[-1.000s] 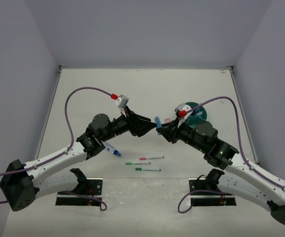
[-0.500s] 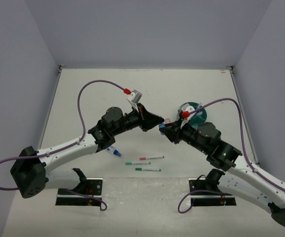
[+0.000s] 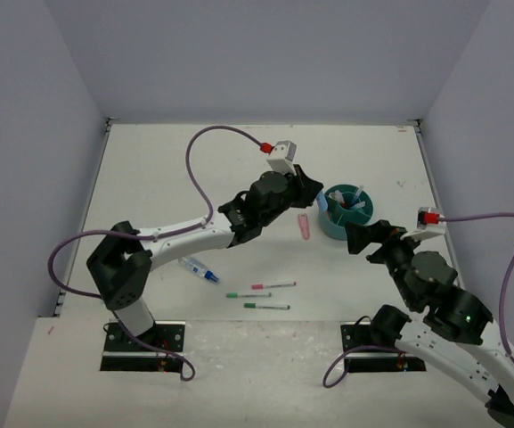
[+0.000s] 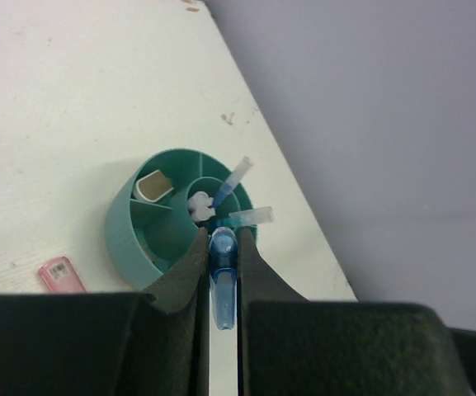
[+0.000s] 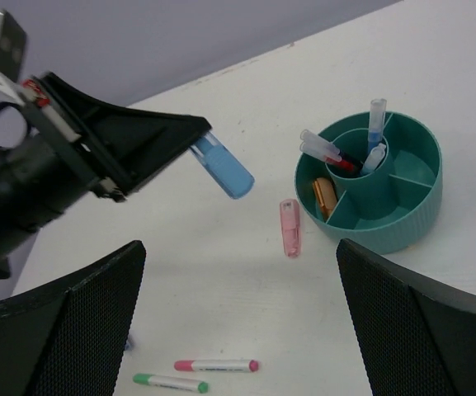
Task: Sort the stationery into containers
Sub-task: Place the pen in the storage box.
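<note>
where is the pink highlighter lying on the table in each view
Top external: the pink highlighter lies near centre, just left of the teal cup.
Left wrist: bottom left, lower left of the cup.
Right wrist: near centre, left of the cup.
Shared landmark: the teal cup.

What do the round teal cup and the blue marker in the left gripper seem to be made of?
The teal cup looks like matte plastic: ribbed outer wall, thin moulded dividers. The blue marker looks like smooth plastic, perhaps slightly translucent: soft sheen.
</note>
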